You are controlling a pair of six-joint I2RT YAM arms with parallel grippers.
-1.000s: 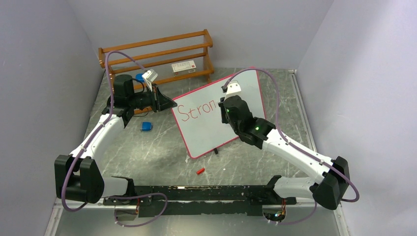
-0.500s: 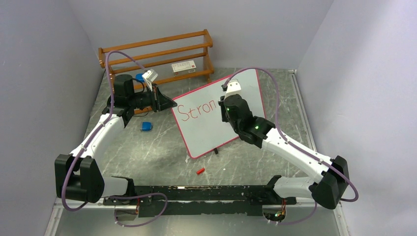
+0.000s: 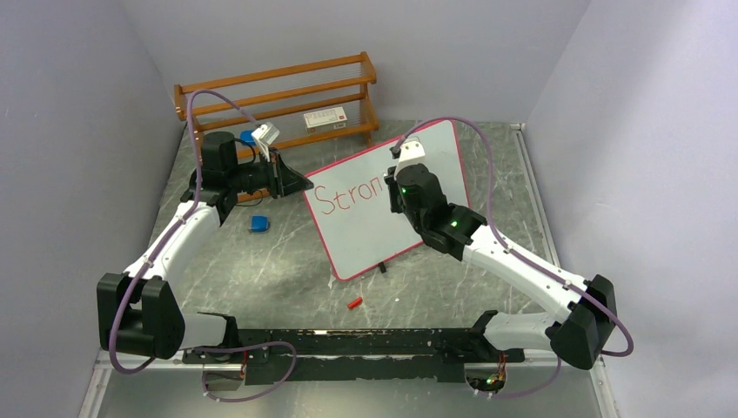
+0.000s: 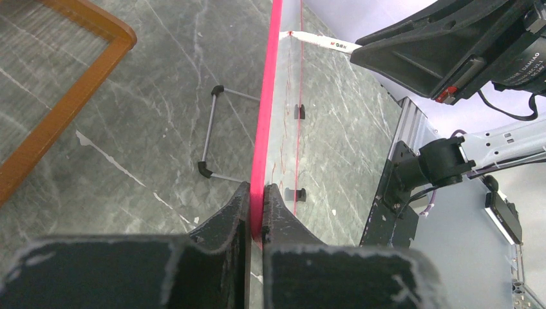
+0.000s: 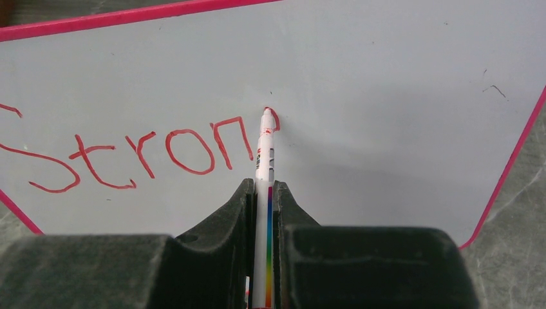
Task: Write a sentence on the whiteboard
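From above, the whiteboard (image 3: 365, 235) stands tilted on the marble table, in front of the wooden rack (image 3: 278, 96) and between the two arms. The left gripper (image 3: 300, 185) meets its left edge; the right gripper (image 3: 396, 187) hangs over the face, just past the red lettering (image 3: 348, 196), which reads "Stron". A small red cap (image 3: 353, 303) lies near the arm bases. From here I cannot tell how firmly either claw holds.

The left wrist view settles one: the left claw (image 4: 256, 193) is pinched narrow on the pink rim (image 4: 267, 116), with the board edge-on and a thin wire stand (image 4: 212, 135) behind it. That is a slim hold on one edge only. If the marker (image 4: 315, 42) presses hard, the board could likely pivot about the pinch or slide on its stand — and the stroke would wander.

In the right wrist view, the right claw (image 5: 263, 190) is closed on the marker barrel (image 5: 264, 154), tip touching the board at a short red hook, probably the start of the "g". The barrel sits in a narrow slot, so side drag on the curve could twist it or push it back, thinning the line. Too light a touch would break the stroke — too heavy, and the board gives way.
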